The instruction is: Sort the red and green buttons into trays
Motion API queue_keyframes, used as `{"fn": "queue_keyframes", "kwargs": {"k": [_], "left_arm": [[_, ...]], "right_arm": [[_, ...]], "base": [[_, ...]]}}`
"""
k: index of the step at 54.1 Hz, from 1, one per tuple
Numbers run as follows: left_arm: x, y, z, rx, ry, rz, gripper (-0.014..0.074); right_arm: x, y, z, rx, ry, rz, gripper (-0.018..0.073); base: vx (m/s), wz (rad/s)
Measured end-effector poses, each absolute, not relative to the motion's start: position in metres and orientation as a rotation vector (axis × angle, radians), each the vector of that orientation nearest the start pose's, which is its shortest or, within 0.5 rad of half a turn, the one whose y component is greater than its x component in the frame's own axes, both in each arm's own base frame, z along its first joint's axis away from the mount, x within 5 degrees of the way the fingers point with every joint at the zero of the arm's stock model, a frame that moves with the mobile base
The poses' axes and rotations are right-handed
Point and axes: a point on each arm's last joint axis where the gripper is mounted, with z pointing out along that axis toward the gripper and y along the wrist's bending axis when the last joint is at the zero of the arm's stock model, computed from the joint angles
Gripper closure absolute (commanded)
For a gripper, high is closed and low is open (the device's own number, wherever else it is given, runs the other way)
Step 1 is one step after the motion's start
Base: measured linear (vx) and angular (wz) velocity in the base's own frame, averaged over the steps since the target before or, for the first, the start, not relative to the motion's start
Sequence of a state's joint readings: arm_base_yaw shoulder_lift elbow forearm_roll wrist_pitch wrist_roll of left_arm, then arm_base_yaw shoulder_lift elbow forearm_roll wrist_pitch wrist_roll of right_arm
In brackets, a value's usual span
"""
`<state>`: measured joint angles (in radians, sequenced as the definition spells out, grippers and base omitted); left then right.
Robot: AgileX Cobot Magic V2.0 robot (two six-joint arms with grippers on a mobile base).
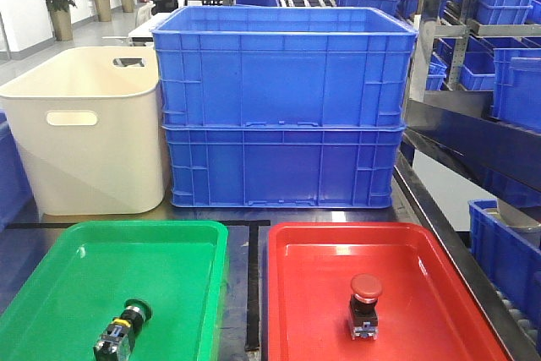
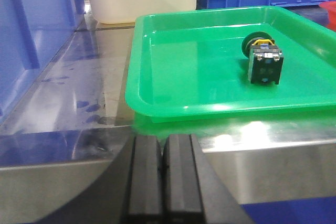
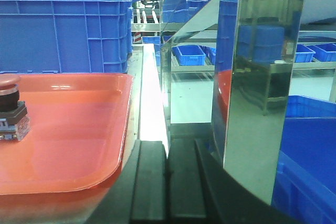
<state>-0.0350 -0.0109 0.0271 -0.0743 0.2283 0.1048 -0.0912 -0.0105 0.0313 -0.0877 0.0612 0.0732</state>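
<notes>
A green button (image 1: 123, 325) lies on its side in the green tray (image 1: 169, 251); the left wrist view shows it (image 2: 264, 60) in that tray (image 2: 173, 72). A red button (image 1: 364, 303) stands upright in the red tray (image 1: 321, 276); the right wrist view shows it (image 3: 10, 107) at the left edge, in that tray (image 3: 79, 129). My left gripper (image 2: 163, 142) is shut and empty, low in front of the green tray's near left corner. My right gripper (image 3: 167, 145) is shut and empty, beside the red tray's right rim. Neither gripper shows in the front view.
Two stacked blue crates (image 1: 283, 107) and a cream bin (image 1: 84, 124) stand behind the trays. A shiny metal post (image 3: 257, 77) rises just right of my right gripper. Shelving with blue bins (image 1: 499, 48) lines the right side. A blue crate wall (image 2: 31, 35) stands left of the green tray.
</notes>
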Motion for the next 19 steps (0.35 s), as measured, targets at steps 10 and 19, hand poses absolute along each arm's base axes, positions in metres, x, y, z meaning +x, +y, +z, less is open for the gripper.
{"fn": "queue_keyframes", "kwargs": {"k": [10, 19], "left_arm": [[0.0555, -0.0035, 0.1840, 0.071, 1.726, -0.016, 0.0603], [0.0555, -0.0035, 0.1840, 0.071, 1.726, -0.016, 0.0603]], "right_arm": [[0.0567, -0.0057, 0.1977, 0.064, 1.564, -0.087, 0.0571], [0.0567, -0.0057, 0.1980, 0.064, 1.561, -0.087, 0.0571]], "base": [[0.00, 0.00], [0.00, 0.00]]}}
